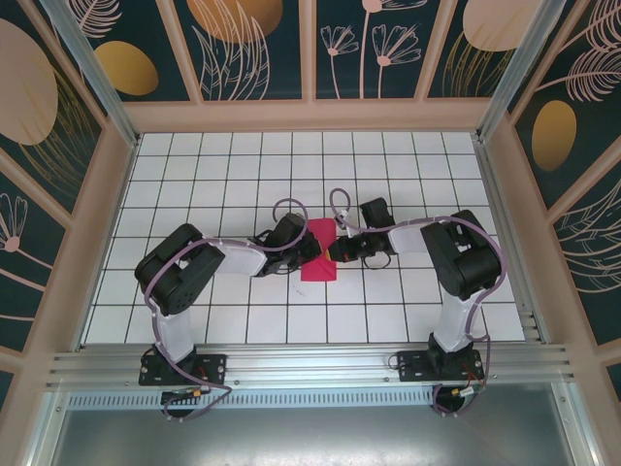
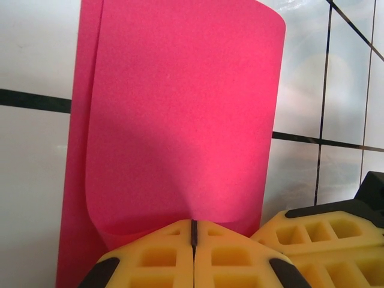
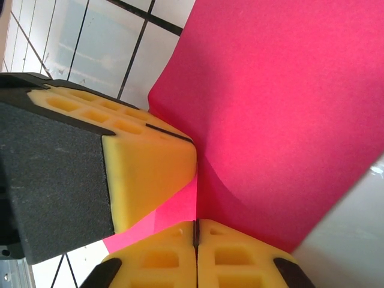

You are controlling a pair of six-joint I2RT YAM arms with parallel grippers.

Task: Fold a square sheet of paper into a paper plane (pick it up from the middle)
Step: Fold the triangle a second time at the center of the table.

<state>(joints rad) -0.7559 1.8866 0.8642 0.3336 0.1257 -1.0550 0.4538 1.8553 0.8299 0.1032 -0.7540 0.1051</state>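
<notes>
At the middle of the white grid-tiled table (image 1: pixel 194 184), the square sheet of paper (image 1: pixel 318 270) lies between the two arms, magenta-red against the tiles. Both arms reach inward to it, and the left gripper (image 1: pixel 309 250) and the right gripper (image 1: pixel 337 254) meet over it, just beside each other.

In the left wrist view the sheet is doubled over. An upper layer bows loosely above a lower one, whose edge shows as a narrow strip along the left side. The left gripper's yellow fingers (image 2: pixel 150 261) are pressed together with only a thin dark seam between them. The upper layer puckers to a point right at that seam, so they are pinching the paper's near edge. The right gripper's yellow fingers sit close by at the lower right.

In the right wrist view the right gripper's fingers (image 3: pixel 240 261) are likewise closed. A crease in the paper runs down into their seam, so they too grip the sheet. The left gripper's finger, yellow with a dark grey pad, leans in from the left, its tip against the paper just above them.
</notes>
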